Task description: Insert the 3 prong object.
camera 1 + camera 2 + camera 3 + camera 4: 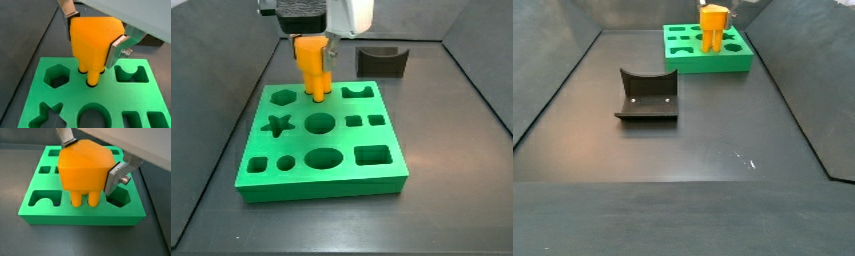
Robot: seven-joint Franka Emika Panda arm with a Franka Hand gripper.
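My gripper (pixel 91 39) is shut on the 3 prong object (pixel 93 42), a bright orange piece with a blocky body and narrow legs. It stands upright over the green foam board (pixel 113 102), and its prongs reach down into a cutout near the board's rim. The same shows in the other wrist view: gripper (pixel 88 163), orange piece (pixel 81 170), board (pixel 83 214). In the side views the orange piece (pixel 311 65) (pixel 712 25) stands on the board (pixel 345 170) (pixel 714 60) under the gripper (pixel 310 37). How deep the prongs sit is hidden.
The board has several other cutouts, among them a hexagon (pixel 57 76), a star (pixel 277 125) and a circle (pixel 319 123). A dark grey block with a curved notch (pixel 382 61) (pixel 647 96) lies on the dark floor apart from the board. Dark walls surround the floor.
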